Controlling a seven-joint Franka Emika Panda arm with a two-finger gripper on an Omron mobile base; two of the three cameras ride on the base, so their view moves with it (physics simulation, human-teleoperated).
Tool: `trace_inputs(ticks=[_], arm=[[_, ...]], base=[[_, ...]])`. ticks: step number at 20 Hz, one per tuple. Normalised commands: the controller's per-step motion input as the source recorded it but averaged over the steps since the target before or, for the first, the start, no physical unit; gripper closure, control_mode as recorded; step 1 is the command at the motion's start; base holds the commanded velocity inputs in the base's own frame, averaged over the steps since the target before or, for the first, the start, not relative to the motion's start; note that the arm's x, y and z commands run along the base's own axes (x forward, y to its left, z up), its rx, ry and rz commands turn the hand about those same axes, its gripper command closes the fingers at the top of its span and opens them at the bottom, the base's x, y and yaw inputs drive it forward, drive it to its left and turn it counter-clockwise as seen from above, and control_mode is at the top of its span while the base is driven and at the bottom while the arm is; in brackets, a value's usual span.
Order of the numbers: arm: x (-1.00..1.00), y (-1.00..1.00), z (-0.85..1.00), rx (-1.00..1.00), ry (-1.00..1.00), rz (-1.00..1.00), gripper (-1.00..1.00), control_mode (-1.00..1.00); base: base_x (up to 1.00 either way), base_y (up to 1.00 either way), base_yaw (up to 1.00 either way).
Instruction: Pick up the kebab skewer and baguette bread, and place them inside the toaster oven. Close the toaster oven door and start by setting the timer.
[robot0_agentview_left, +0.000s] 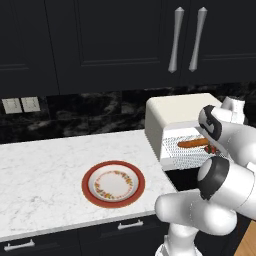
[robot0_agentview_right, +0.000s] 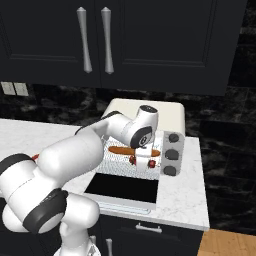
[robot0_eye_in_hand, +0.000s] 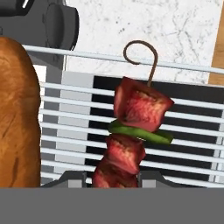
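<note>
The cream-white toaster oven stands on the counter. Its toaster oven door is folded down flat, dark glass facing up. The orange-brown baguette bread lies on the wire rack inside, and fills the left of the hand view. My gripper reaches into the oven mouth, open around the kebab skewer, which has red meat chunks, a green slice and a hooked wire end. The skewer lies on the rack, to the right of the baguette. Skewer chunks show under my hand.
A red-rimmed plate sits on the marble counter left of the oven, with nothing on it. Three grey knobs line the oven's right side. Dark cabinets hang overhead. The open door juts out past the counter's front edge.
</note>
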Motion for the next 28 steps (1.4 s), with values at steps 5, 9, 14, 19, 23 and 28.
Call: trace_inputs(ticks=[5,9,14,19,23,28], arm=[[0.03,0.00,0.00,0.00,0.00,0.00,-1.00,-1.00],[0.00,0.00,0.00,0.00,0.00,0.00,-1.00,-1.00],[-0.01,0.00,0.00,0.00,0.00,0.00,-1.00,-1.00],[-0.15,-0.02,0.17,0.00,-0.06,0.00,-1.00,-1.00],[-0.21,-0.02,0.44,0.00,-0.03,-0.03,-1.00,-1.00],[-0.44,0.00,0.42,-0.01,-0.07,0.01,-1.00,-1.00]], base=[[0.00,0.00,0.00],[0.00,0.00,0.00],[0.00,0.00,0.00],[0.00,0.00,0.00],[0.00,0.00,0.00],[0.00,0.00,0.00]])
